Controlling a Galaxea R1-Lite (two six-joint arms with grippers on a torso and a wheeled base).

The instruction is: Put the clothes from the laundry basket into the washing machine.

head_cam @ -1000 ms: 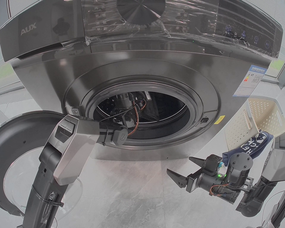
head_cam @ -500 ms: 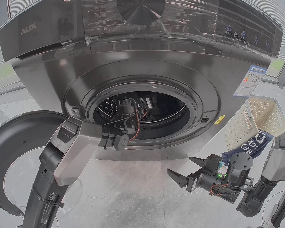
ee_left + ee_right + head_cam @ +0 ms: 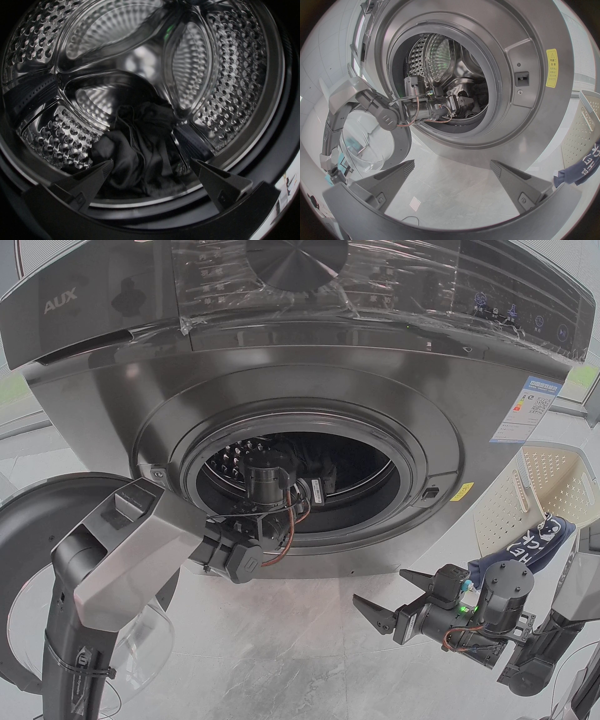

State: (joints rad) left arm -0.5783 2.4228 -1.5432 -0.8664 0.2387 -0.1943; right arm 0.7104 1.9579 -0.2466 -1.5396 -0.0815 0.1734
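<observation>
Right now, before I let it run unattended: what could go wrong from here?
The left gripper is open at the drum's mouth, facing the black garment; withdrawing, a finger might drag the cloth back out. The orange cable on that wrist loops near the opening's rim and may snag. The navy garment hangs over the laundry basket's rim; a loose pinch by the open right gripper could drop it on the floor.

Black garment (image 3: 140, 150) (crumpled) lies inside the open washing machine (image 3: 350, 374).

On washing machine (image 3: 125, 390): energy label (image 3: 526, 409), yellow sticker (image 3: 462, 492) (print tiny).
</observation>
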